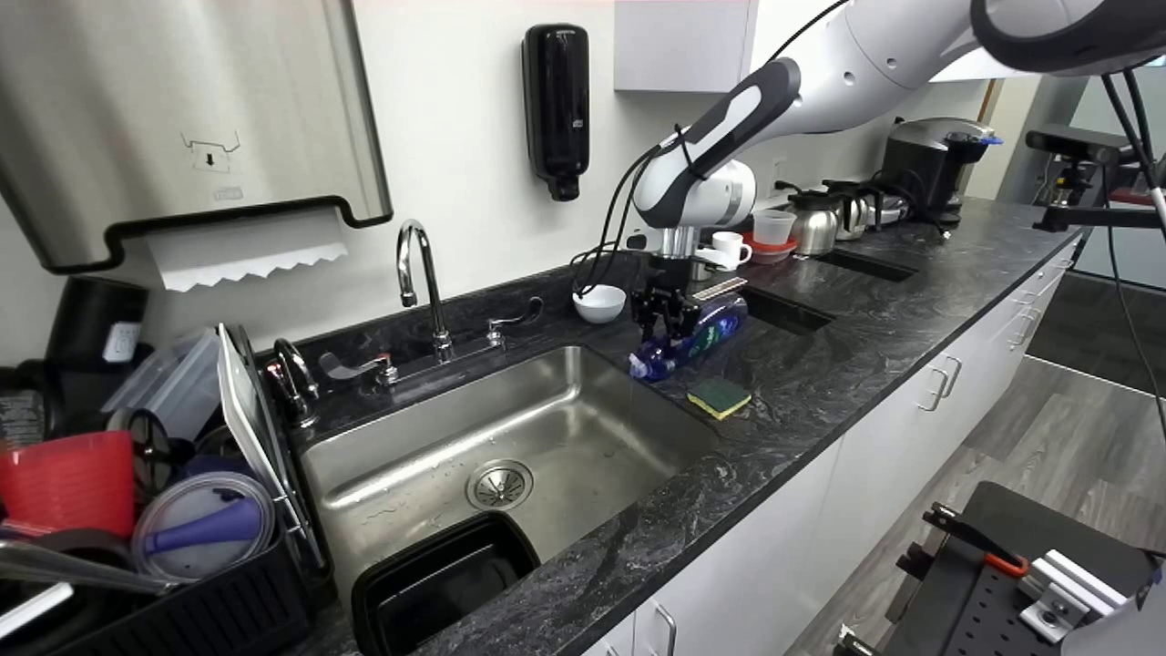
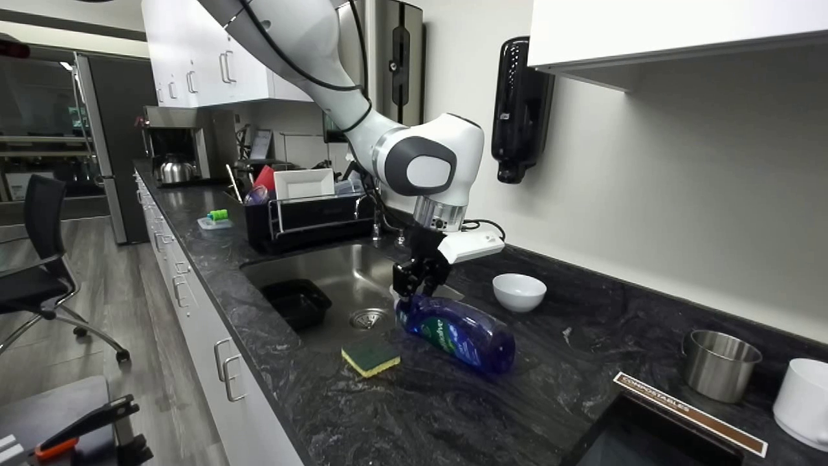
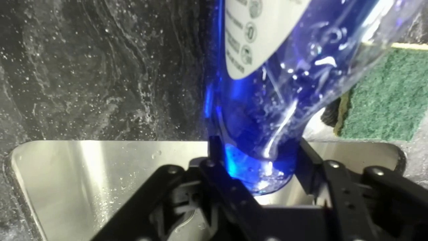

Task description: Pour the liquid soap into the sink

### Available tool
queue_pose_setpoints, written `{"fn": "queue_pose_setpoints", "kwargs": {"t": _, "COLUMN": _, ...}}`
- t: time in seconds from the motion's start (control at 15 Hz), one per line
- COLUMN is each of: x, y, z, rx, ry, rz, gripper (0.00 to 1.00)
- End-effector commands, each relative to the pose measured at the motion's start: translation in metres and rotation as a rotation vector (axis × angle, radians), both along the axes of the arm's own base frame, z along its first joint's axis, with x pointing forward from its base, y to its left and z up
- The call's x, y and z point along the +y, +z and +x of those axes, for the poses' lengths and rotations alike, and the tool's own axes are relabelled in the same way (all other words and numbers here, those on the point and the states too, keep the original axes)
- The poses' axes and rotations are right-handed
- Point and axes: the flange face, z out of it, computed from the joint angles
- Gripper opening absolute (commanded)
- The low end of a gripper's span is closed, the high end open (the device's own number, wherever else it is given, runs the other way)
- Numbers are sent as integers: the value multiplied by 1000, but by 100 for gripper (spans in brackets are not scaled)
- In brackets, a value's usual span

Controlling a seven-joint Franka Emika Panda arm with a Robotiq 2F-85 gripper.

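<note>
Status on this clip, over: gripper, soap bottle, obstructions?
Gripper closing on soap bottle, near its top. Tipped sideways at edge of sink; no pouring seen. Sponge close by; black tub in sink may crowd the pour.

"How does the soap bottle (image 2: 460, 331) lie?"

"On its side or nearly so, just beside the sink (image 1: 597, 456). In an exterior view it sits at two o'clock from the round drain (image 1: 500, 485), its pale cap (image 1: 639, 367) pointing toward eight."

"What does it look like?"

"Clear plastic holding deep blue liquid (image 3: 257, 130), with bubbles showing inside. There's a green-and-blue label (image 2: 446, 334) on one face, a white label (image 3: 257, 36) with small print on another."

"And the sink?"

"Rectangular, stainless steel, shiny, wet in spots. In the wrist view it lies toward six o'clock."
</note>
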Motion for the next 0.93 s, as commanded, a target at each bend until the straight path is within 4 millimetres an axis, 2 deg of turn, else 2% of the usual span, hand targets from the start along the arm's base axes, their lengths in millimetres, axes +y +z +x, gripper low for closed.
{"fn": "queue_pose_setpoints", "kwargs": {"t": 0.0, "x": -4, "y": -1, "z": 0, "rx": 4, "ry": 5, "rz": -9, "gripper": 27}}
{"fn": "queue_pose_setpoints", "kwargs": {"t": 0.33, "x": -17, "y": 23, "z": 4, "rx": -30, "ry": 1, "rz": 21, "gripper": 24}}
{"fn": "queue_pose_setpoints", "kwargs": {"t": 0.87, "x": -40, "y": 75, "z": 11, "rx": -124, "ry": -11, "rz": 88, "gripper": 24}}
